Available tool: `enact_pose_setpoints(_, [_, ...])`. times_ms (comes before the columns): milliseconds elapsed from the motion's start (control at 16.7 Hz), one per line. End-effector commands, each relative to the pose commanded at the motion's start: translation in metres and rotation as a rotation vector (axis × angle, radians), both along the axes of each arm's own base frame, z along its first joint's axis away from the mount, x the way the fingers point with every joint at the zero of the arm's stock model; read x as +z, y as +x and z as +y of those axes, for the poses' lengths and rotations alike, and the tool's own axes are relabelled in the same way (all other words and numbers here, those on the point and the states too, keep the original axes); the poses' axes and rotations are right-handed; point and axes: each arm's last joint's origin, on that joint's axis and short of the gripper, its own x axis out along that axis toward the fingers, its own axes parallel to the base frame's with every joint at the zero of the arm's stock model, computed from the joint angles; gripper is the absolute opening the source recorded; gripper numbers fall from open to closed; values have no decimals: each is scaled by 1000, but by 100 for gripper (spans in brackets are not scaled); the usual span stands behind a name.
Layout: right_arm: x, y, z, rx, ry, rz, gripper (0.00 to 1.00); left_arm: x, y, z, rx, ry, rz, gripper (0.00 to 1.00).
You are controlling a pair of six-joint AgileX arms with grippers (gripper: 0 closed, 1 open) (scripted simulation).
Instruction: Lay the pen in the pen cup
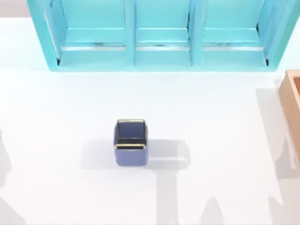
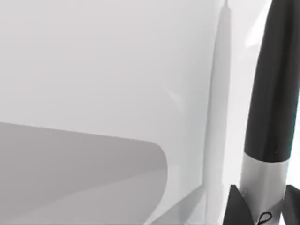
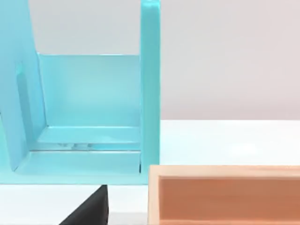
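So the left jaws (image 2: 262,211) are clamped on the pen (image 2: 272,93), gripping near its grey band, above the white tabletop (image 1: 70,117). Right jaws, can't tell. The pen cup (image 1: 131,142) sits mid-tabletop, with the turquoise shelf unit (image 1: 159,37) behind it and a tan wooden box (image 1: 293,103) at the right edge.

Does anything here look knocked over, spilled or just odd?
Nothing stands out. The pen cup stands upright on the white table, the turquoise shelf unit and wooden box sit square, and the pen is at the left gripper.
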Motion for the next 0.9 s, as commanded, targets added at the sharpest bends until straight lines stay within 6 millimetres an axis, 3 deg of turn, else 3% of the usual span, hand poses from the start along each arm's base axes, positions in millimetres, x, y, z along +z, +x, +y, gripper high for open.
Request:
enact_pose_setpoints(180, [0, 0, 0, 0, 0, 0, 100, 28, -20, 12, -2, 1, -2, 0])
enact_pose_setpoints(360, [0, 0, 0, 0, 0, 0, 100, 61, -54, 17, -4, -24, 28, 0])
enact_pose_setpoints(660, [0, 0, 0, 0, 0, 0, 100, 113, -116, 5, -3, -41, 43, 0])
enact_pose_setpoints(900, [0, 0, 0, 0, 0, 0, 100, 134, -142, -6, -2, -7, 15, 0])
